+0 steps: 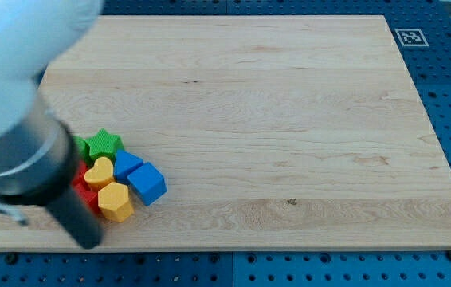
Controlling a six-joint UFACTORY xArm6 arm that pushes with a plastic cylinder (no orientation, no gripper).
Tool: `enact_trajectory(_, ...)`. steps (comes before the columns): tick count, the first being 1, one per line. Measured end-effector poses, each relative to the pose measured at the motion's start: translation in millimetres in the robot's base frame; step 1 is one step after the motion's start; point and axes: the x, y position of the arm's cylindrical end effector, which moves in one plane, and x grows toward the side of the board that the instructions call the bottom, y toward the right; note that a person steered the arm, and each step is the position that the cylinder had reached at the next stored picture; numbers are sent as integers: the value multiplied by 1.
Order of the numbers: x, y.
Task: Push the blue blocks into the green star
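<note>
While my tip (90, 241) sits below-left, blue blocks (138, 175) touch the green star (103, 144).

Wooden board (289, 119), clustered green star (103, 144), blue blocks (147, 182), yellow blocks (115, 201)

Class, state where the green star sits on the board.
The green star sits at the view's lower left, topping the cluster, just above the yellow heart.
</note>
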Motion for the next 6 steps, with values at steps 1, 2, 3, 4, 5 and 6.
enact_trajectory(1, -6, 50)
enact_trajectory(2, -6, 69)
enact_trajectory(3, 0, 62)
enact_trajectory(4, -24, 53)
enact_trajectory(5, -57, 57)
enact_trajectory(6, -76, 52)
